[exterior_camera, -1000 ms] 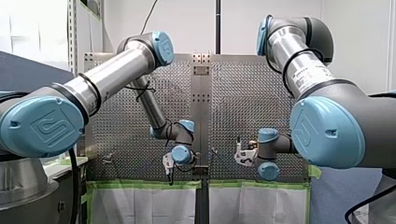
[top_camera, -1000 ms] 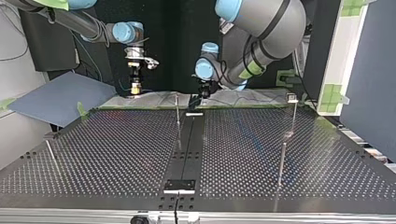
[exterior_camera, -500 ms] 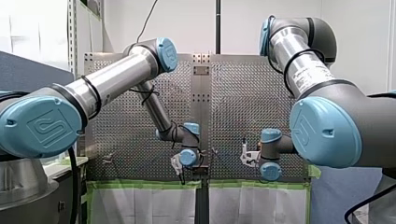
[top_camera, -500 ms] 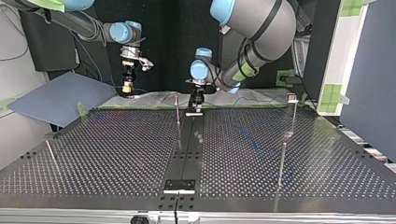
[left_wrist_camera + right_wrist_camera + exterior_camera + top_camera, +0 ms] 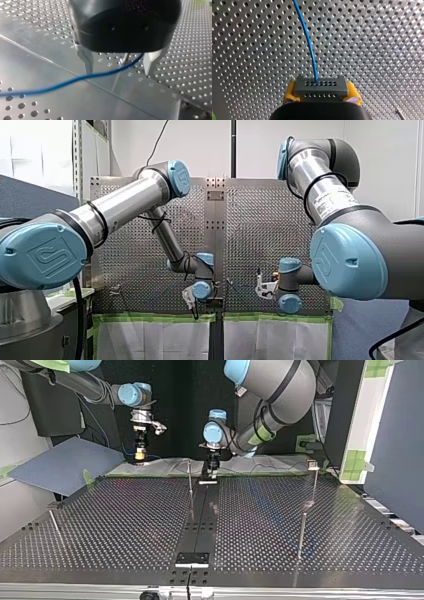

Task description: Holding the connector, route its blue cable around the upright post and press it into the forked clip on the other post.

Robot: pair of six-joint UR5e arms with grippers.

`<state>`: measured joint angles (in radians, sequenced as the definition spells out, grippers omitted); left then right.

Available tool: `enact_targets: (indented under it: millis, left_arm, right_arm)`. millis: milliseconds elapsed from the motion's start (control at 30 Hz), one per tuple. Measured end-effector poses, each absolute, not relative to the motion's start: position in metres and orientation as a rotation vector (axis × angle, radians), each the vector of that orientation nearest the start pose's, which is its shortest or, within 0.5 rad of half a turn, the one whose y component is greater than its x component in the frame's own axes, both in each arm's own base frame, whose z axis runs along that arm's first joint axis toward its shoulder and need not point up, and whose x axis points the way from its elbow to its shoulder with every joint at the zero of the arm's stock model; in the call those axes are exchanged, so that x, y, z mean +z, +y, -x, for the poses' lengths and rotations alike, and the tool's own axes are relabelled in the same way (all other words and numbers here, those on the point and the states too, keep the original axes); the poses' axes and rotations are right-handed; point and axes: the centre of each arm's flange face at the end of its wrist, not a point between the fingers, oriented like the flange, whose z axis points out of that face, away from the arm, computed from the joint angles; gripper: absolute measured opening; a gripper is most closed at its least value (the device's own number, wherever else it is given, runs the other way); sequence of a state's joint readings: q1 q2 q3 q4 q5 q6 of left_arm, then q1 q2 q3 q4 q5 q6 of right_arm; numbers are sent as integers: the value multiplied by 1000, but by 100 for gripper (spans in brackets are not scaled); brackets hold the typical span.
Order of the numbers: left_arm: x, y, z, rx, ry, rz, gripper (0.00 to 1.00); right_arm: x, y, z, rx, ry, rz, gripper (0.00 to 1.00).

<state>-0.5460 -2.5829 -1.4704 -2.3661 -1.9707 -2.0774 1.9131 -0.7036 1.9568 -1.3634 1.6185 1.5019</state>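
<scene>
Connector (image 5: pixel 320 86), a grey block dotted with small holes, is clamped between my right arm's fingers (image 5: pixel 289 92), whose yellow pads press on its two ends. Its blue cable (image 5: pixel 308 40) leaves the middle of the block's face and runs away in a gentle curve over the perforated surface (image 5: pixel 374 37). In the left wrist view the cable crosses the gap between my left arm's fingers (image 5: pixel 86 58), which are metal and spread wide with nothing gripped. Just beyond the cable, in that gap, stands the foot of a thin upright post (image 5: pixel 126 57). In the top view my right arm's fingers hang at the far edge, towards the view's left. My left arm's fingers point down near the middle, just beside the thin upright post and over the far end of the dark central strip (image 5: pixel 200 515). The forked clip (image 5: pixel 313 464) tops another post well apart at the view's right. Whether the cable touches the surface I cannot tell
</scene>
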Motion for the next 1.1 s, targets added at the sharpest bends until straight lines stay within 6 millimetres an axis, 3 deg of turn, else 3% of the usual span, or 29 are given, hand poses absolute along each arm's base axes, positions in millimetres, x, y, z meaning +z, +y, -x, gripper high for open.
enact_targets:
  millis: [400, 800, 1100]
  left_arm:
    - [-37, -436, -518, -419, 1685, 254, 100]
    - [-30, -472, -498, -429, 1641, 187, 100]
    - [-24, -471, -507, -356, 1623, 168, 100]
  right_arm:
    - [-26, -473, -313, 1450, -897, -1402, 0]
    - [-25, -479, -309, 1451, -907, -1385, 0]
    - [-22, -486, -308, 1467, -900, -1376, 0]
